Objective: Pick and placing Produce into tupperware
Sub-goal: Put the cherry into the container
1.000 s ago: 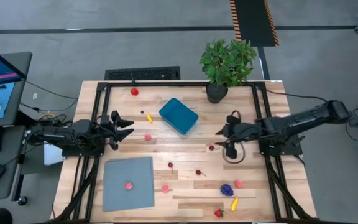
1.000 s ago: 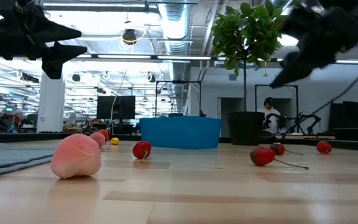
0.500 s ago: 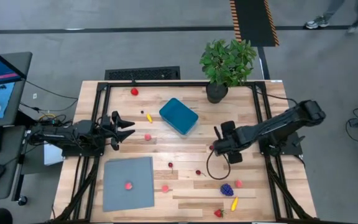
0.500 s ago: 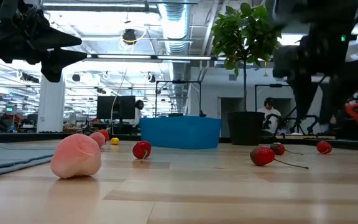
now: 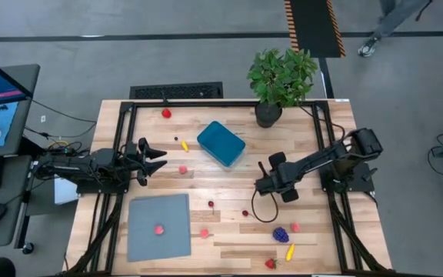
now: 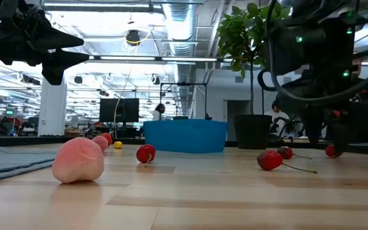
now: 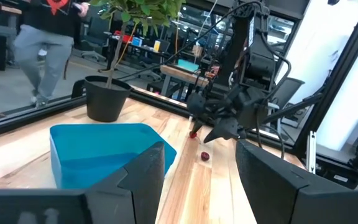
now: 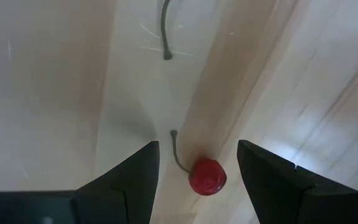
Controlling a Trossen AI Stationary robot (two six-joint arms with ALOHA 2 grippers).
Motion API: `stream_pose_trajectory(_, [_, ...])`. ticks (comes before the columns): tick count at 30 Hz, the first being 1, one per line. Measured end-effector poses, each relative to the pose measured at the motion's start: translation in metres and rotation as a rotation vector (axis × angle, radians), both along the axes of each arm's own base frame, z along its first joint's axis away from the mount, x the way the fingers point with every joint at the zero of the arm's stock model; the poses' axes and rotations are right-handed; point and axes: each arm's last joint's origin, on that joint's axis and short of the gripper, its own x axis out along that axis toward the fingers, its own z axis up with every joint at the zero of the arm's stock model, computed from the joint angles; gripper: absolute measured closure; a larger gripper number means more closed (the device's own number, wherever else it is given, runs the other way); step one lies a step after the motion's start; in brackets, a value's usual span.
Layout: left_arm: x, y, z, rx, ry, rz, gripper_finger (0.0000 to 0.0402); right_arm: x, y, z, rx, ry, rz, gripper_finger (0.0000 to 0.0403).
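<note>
Looking down, I see the right gripper has swung inward over a red cherry, fingers apart; the left gripper waits, open. Right wrist: cherry lies between the fingers. The tupperware sits mid-table.

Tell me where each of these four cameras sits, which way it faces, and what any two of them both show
High view: overhead, facing straight down on the table; both arms show.
Low view: tabletop height, facing level across toward the room; both arms hang dark from above.
Left wrist view: on the left arm, facing across the table; its two open fingers show.
Right wrist view: on the right arm, facing down at a cherry; its open fingers show.
Shared: high, low and left wrist views show the tupperware and potted plant.
</note>
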Motion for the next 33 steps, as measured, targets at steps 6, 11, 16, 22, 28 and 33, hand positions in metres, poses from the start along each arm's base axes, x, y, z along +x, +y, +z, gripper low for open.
stream_pose_trajectory(6, [0.0, 0.0, 0.0001, 0.0, 0.0, 0.001, 0.0214, 0.0003, -0.001, -0.0012, 0.004, 0.007, -0.006, 0.0167])
stream_pose_trajectory(11, [0.0, 0.0, 0.0001, 0.0, 0.0, 0.001, 0.0214, 0.0009, -0.0041, -0.0014, 0.028, 0.011, -0.027, 0.0203])
stream_pose_trajectory(16, [0.0, 0.0, 0.0, 0.0, 0.0, 0.001, 0.0214, 0.0017, -0.0085, -0.0014, 0.03, 0.012, -0.046, 0.0251])
stream_pose_trajectory(22, [0.0, 0.0, 0.0, -0.004, -0.001, 0.0, 0.0214, 0.0015, -0.0083, -0.0015, 0.042, 0.016, -0.05, 0.0281])
stream_pose_trajectory(28, [0.0, 0.0, 0.0, -0.004, 0.0, 0.0, 0.0214, 0.0004, -0.0074, -0.0016, 0.077, 0.032, -0.06, 0.0284])
stream_pose_trajectory(33, [0.0, 0.0, 0.0, -0.009, -0.001, 0.0, 0.0214, -0.0049, -0.0096, -0.0064, 0.074, 0.052, -0.073, 0.0284])
